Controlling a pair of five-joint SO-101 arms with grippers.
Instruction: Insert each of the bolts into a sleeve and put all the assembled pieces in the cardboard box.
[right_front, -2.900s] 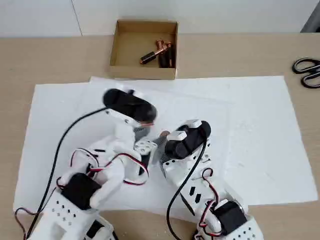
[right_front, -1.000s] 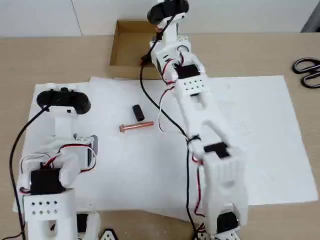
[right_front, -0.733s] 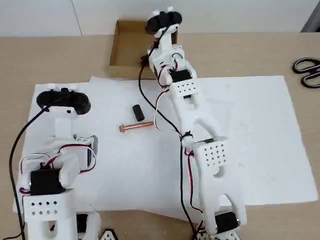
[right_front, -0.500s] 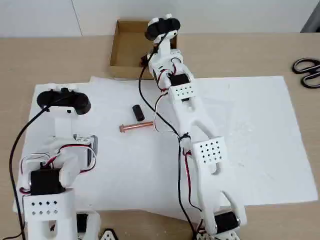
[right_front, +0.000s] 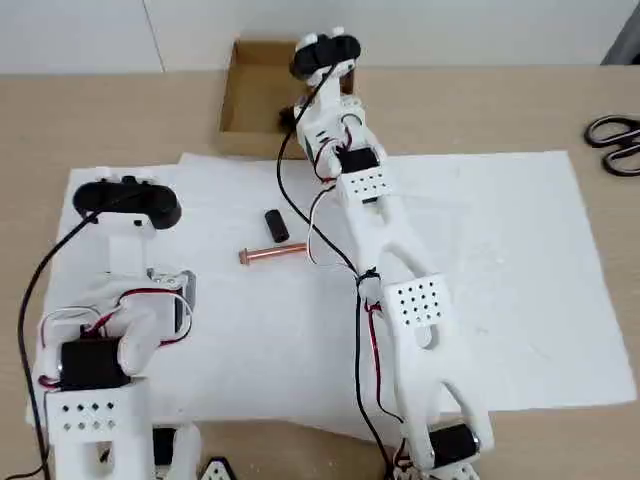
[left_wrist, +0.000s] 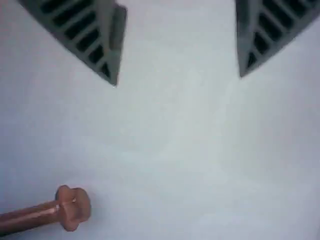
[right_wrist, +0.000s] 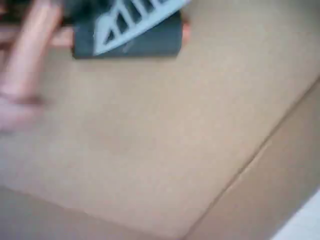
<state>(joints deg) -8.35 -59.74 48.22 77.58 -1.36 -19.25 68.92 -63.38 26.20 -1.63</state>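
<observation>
One bolt (right_front: 272, 255) and one sleeve (right_front: 276, 225) lay close together on open paper (right_front: 500, 250), right of the left fingers (left_wrist: 95, 35), spread wide. The right arm (right_front: 365, 185) stretched into the far box (right_front: 250, 100), grasp unclear.

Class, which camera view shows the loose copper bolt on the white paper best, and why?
The high view: the whole copper bolt lies on the white paper, near the black sleeve. The left wrist view catches just its head and part of the shank. The right wrist view faces the cardboard box floor.
</observation>
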